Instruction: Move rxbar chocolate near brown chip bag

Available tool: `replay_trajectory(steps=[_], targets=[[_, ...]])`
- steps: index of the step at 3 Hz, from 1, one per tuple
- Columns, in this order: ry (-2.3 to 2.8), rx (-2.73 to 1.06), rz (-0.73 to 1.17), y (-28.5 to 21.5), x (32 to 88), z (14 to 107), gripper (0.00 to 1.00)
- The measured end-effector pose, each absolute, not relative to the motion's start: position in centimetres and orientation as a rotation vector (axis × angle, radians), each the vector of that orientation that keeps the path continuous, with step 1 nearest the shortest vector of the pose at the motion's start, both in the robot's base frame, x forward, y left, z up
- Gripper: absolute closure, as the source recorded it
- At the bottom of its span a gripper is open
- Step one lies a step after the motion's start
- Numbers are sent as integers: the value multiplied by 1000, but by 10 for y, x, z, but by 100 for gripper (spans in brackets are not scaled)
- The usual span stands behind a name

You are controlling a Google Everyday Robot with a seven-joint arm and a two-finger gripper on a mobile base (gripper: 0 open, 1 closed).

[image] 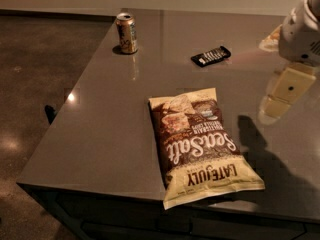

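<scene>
The rxbar chocolate [211, 56], a small flat black wrapper with white lettering, lies on the far part of the grey table [105, 129]. The brown chip bag [200, 144], dark brown with cream ends, lies flat near the table's front edge, well apart from the bar. My gripper [280, 98] hangs from the white arm at the right edge of the camera view. It is above the table, to the right of the bag and nearer than the bar, touching neither. Its shadow falls on the table beside the bag.
An upright gold drink can [127, 32] stands at the table's far left corner. One finger of my gripper shows at the far right, partly behind the arm. The table's left and front edges drop to a dark floor [35, 84].
</scene>
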State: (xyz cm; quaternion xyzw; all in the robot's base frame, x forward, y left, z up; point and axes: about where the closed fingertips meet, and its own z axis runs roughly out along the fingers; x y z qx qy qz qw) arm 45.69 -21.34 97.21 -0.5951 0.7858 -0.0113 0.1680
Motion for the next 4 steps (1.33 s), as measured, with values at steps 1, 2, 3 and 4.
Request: replay_trajectory(steps=[1, 2, 3, 4], targets=[[2216, -1678, 28, -209, 495, 965, 0], [2181, -1677, 57, -207, 533, 962, 0], [2138, -1691, 58, -203, 574, 962, 0], [2120, -1703, 56, -195, 612, 958, 0]])
